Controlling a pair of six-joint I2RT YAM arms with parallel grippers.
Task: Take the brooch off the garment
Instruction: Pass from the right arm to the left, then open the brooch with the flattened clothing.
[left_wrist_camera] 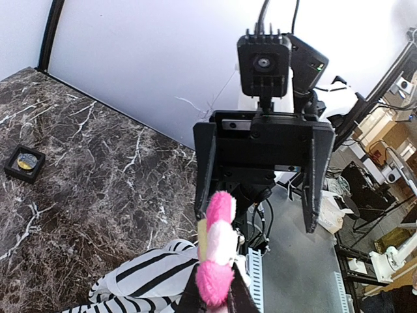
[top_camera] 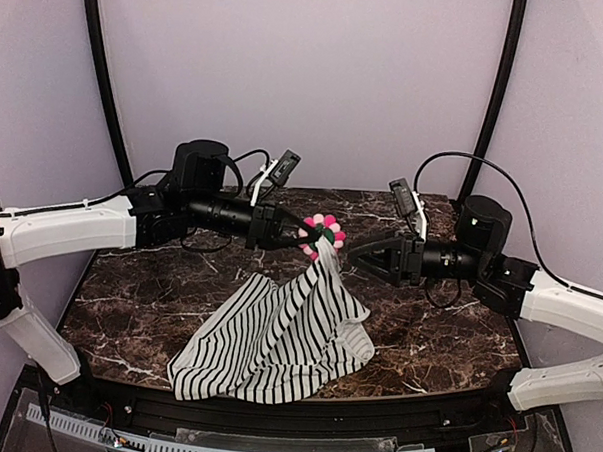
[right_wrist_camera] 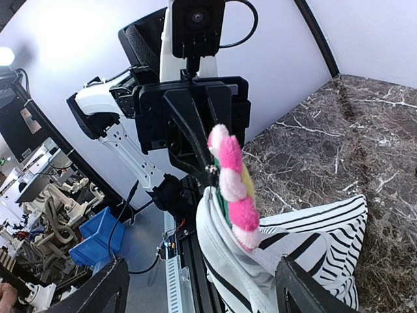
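we pinch the brooch [top_camera: 323, 234] in our left claw [top_camera: 307, 232], garment [top_camera: 277, 335] hanging below the brooch; right claw [top_camera: 355, 256] gapes wide beside it.

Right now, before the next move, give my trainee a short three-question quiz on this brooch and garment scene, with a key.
1. The garment is lifted at its top, where the brooch sits. What grips the brooch? A) left arm's jaws B) right arm's jaws C) nothing
2. True or false: the right arm's jaws are shut on the cloth.
3. Fill in: the garment's lower part rests on the ___.
Key: 1 A. 2 False; they stand open, apart from brooch and cloth. 3 table.
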